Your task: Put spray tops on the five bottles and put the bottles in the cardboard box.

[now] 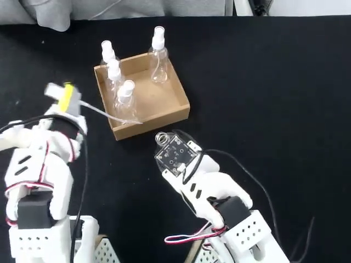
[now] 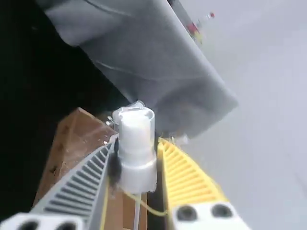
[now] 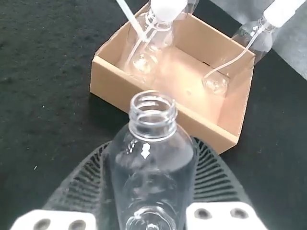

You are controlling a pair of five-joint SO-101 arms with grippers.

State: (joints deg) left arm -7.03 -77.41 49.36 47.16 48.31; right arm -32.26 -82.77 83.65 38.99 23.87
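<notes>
Black cloth over the table [image 1: 285, 82], grey fabric [image 1: 137, 6] bunched along the far edge. Cardboard box [image 1: 176, 104] sits centre-far, open side up. Inside it are four bottles w/ spray tops already on: the far-right bottle [image 1: 159, 60] alone at that corner, and a left row of three bottles [image 1: 125, 104] along the left wall.

Left gripper [image 2: 136, 160] is up off the table, left of the box, jaws clamped on a loose spray top [image 1: 54, 89]. The top's thin dip tube [image 1: 107, 113] trails right toward the box's near wall.

Right gripper [image 3: 153, 158] is on the near side of the box, jaws closed round the fifth bottle [image 1: 162, 138]. That one is clear, no top on, open neck close to the box's near wall but apart from it.
</notes>
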